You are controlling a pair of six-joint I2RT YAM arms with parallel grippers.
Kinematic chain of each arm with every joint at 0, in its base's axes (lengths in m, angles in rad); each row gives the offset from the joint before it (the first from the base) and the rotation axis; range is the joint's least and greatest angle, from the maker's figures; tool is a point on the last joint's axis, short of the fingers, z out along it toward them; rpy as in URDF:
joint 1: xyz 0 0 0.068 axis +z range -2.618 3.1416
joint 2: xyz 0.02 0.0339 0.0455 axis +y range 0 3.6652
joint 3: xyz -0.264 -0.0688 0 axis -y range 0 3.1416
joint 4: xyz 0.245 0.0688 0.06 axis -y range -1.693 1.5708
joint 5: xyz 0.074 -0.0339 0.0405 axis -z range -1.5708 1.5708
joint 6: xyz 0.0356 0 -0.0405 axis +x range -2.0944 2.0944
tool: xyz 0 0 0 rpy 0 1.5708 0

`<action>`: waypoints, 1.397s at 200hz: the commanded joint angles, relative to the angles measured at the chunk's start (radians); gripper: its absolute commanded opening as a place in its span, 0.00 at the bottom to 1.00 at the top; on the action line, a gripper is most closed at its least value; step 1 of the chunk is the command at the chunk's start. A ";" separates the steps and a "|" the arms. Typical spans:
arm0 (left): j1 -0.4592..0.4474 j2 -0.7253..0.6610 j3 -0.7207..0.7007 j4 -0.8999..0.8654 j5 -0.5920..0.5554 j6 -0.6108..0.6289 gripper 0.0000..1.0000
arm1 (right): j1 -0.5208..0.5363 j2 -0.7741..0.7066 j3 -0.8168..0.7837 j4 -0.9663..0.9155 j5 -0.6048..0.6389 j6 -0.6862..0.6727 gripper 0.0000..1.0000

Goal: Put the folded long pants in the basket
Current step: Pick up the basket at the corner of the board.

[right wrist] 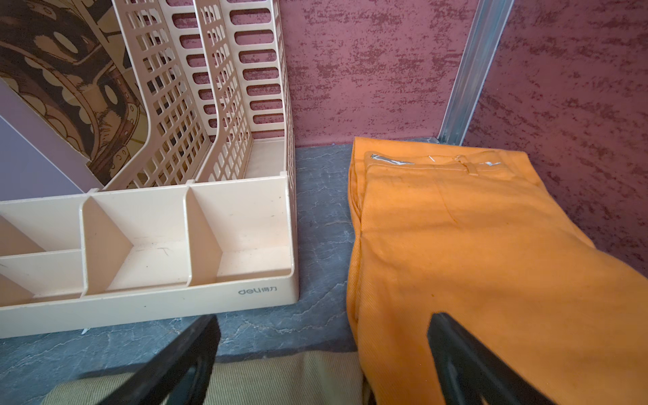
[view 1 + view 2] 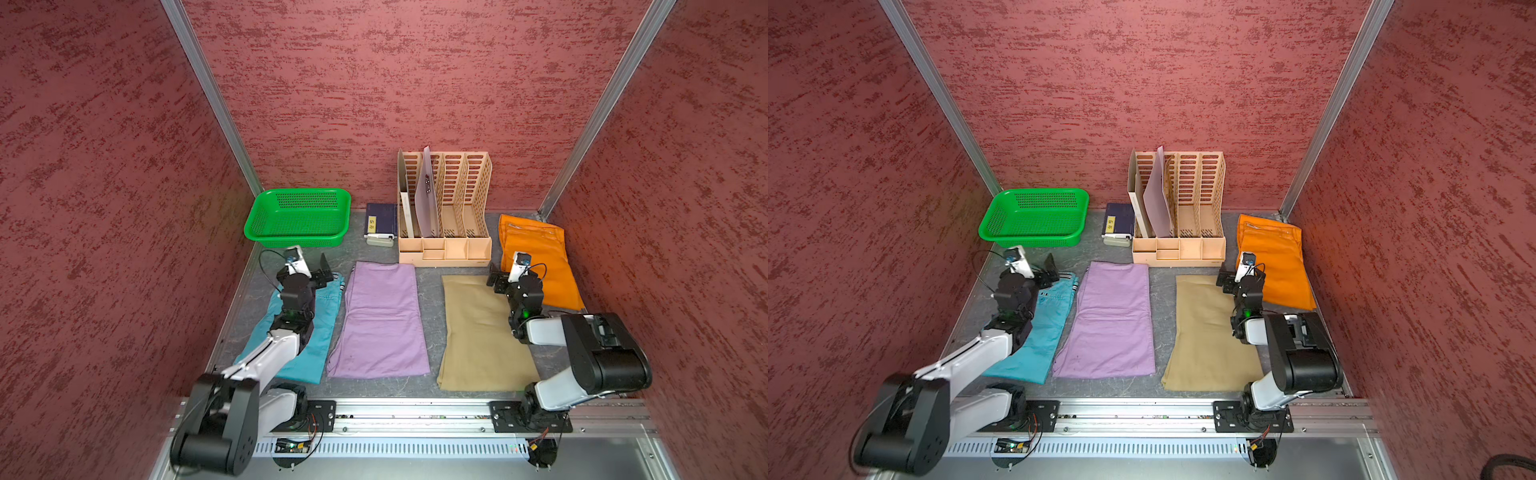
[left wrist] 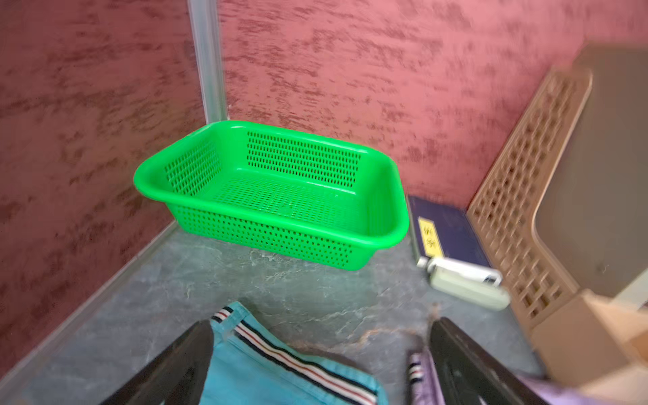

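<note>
Jaws apart and empty, the left gripper hovers over the striped waistband of the folded teal cloth trousers, near the empty green perforated plastic basket. It should pinch all layers together. The right gripper gapes too.

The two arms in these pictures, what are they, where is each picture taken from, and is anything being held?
They are two robot arms at the near edge of a grey table. Two pictures look down from above, almost the same view; the other two come from a camera on each wrist. The left tool and the right tool are open and hold nothing. Four folded pants lie flat: teal pants, lilac pants, tan pants, orange pants. An empty green basket and a beige file organiser stand at the back.
</note>
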 commanded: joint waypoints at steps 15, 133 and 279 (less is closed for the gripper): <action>0.222 0.050 0.157 -0.501 0.388 -0.415 1.00 | 0.028 -0.240 0.048 -0.313 0.038 0.010 0.98; 0.245 0.531 0.623 -0.719 0.384 -0.730 0.98 | 0.174 -0.538 0.238 -1.020 -0.296 0.215 0.93; 0.212 0.944 1.059 -0.841 0.370 -0.825 0.43 | 0.202 -0.582 0.240 -1.198 -0.376 0.223 0.90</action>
